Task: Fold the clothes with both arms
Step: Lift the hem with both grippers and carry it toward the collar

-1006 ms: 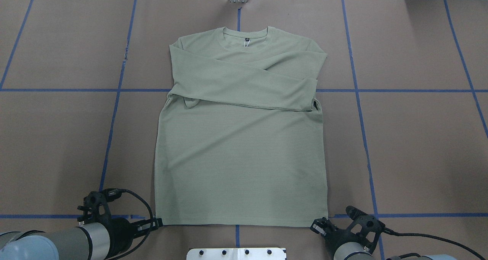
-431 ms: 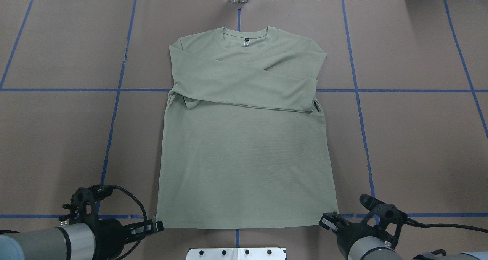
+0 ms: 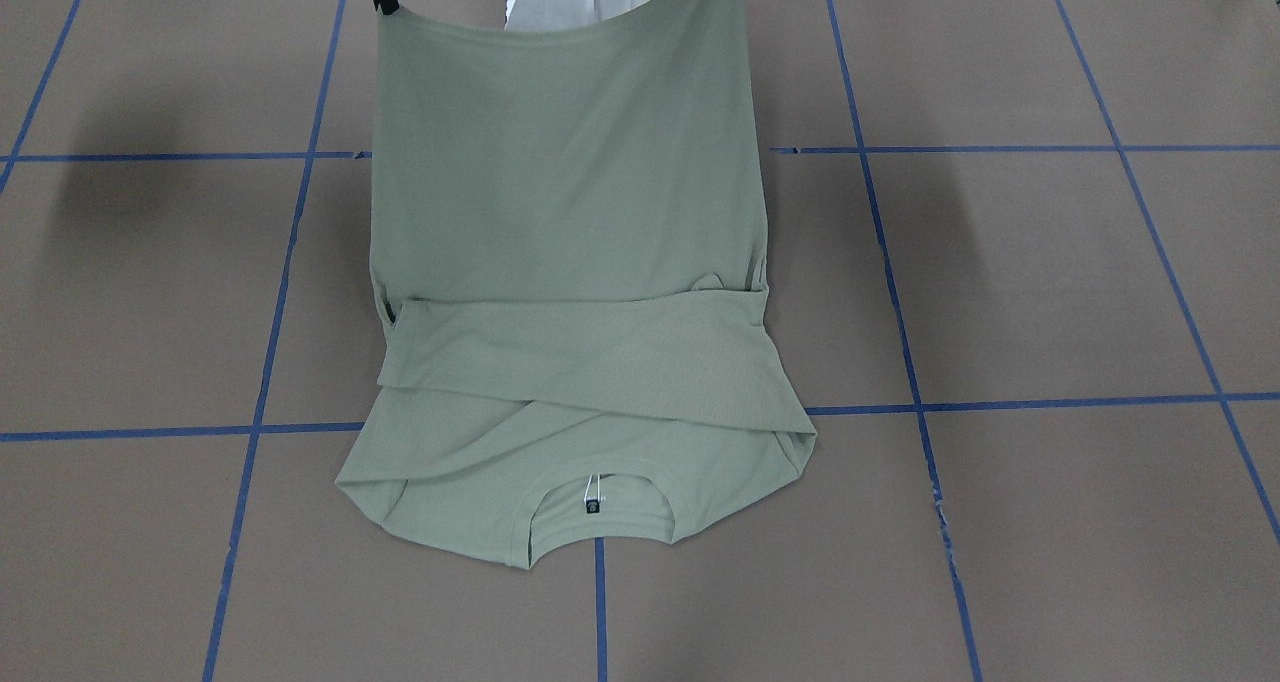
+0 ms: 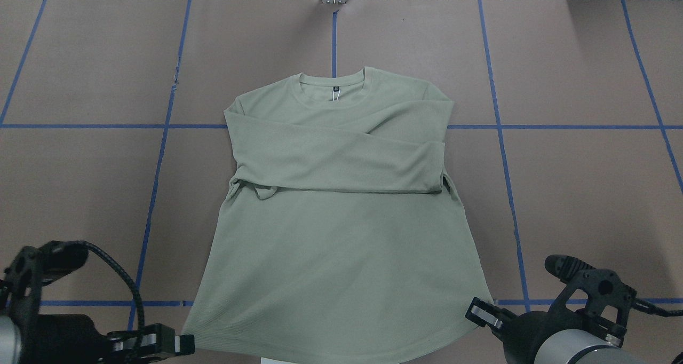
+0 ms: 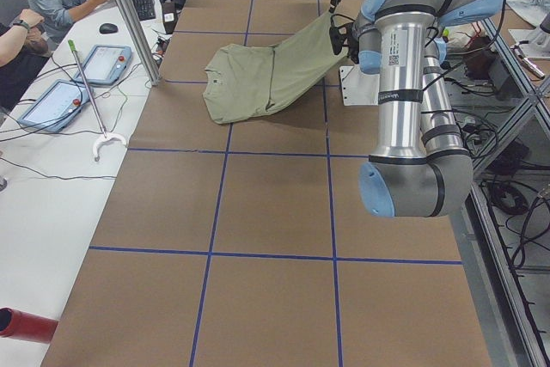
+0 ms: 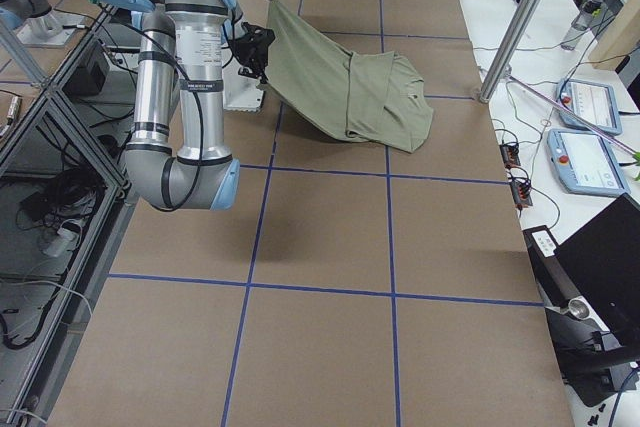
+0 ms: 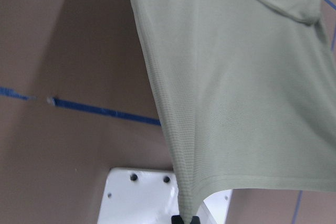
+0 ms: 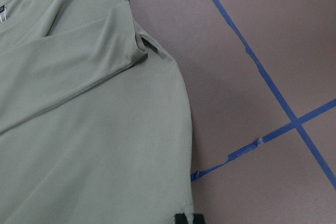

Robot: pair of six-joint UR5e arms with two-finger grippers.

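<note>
At the robot-side edge of the counter (image 4: 587,193), I log both claws pinched shut on the hem corners of the shirt (image 4: 341,220): left claw (image 4: 183,345), right claw (image 4: 478,311). Hem hangs raised; crossed sleeves and collar lie flat beyond. Long axis runs straight away from both claws, collar about equally far from each. Judgement: fold goes forward, evenly.

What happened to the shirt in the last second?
The left gripper and right gripper, jaws pinching the hem corners of the shirt, rose and drew back toward the robot. The hem lifted off the table and the whole shirt slid after them. The sleeves stayed crossed over the chest, the collar end still flat.
</note>
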